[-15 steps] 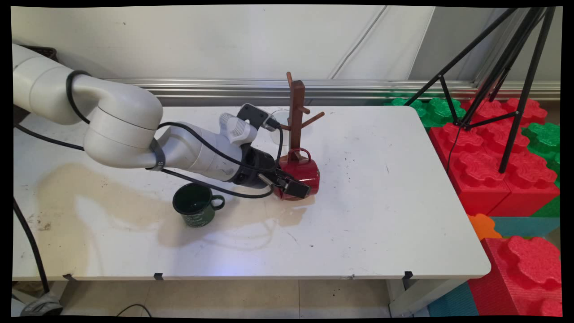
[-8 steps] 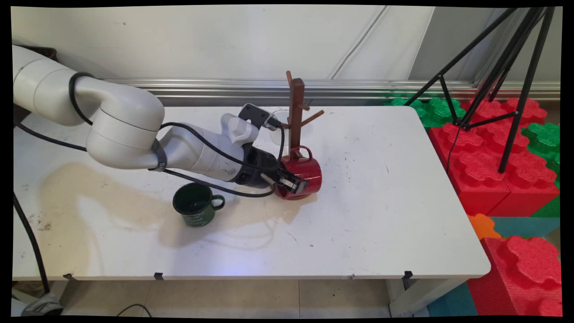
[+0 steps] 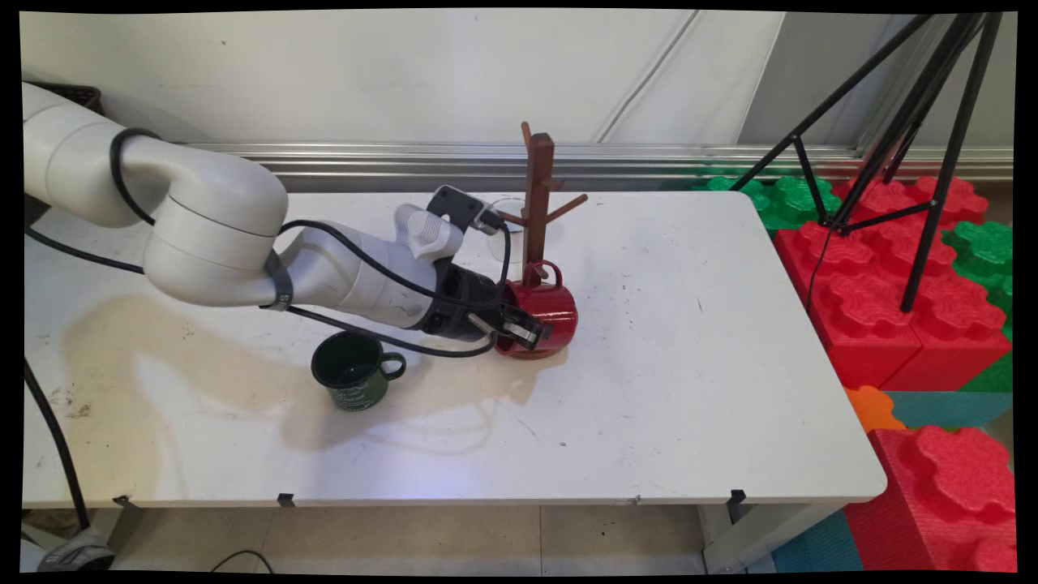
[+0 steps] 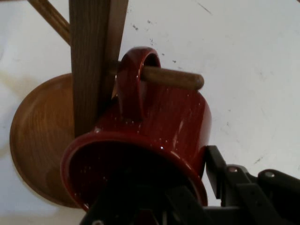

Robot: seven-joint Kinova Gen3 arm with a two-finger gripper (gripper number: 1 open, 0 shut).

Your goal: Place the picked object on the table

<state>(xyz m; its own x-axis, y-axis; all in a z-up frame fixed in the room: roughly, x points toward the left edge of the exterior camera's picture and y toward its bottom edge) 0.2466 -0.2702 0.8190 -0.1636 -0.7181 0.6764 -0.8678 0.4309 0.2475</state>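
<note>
The gripper point(image 3: 525, 331) pinches the rim of the red mug point(image 3: 545, 312), whose handle sits on a peg point(image 4: 174, 78) just ahead, so a sideways pull may tip the rack point(image 3: 537, 203).

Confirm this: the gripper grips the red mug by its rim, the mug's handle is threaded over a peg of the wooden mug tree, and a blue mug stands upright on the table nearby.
One detail is wrong: the main view shows the upright mug is dark green, not blue. The rest holds: the gripper grips the red mug at its rim, and the hand view shows its handle over a peg of the mug tree.
</note>
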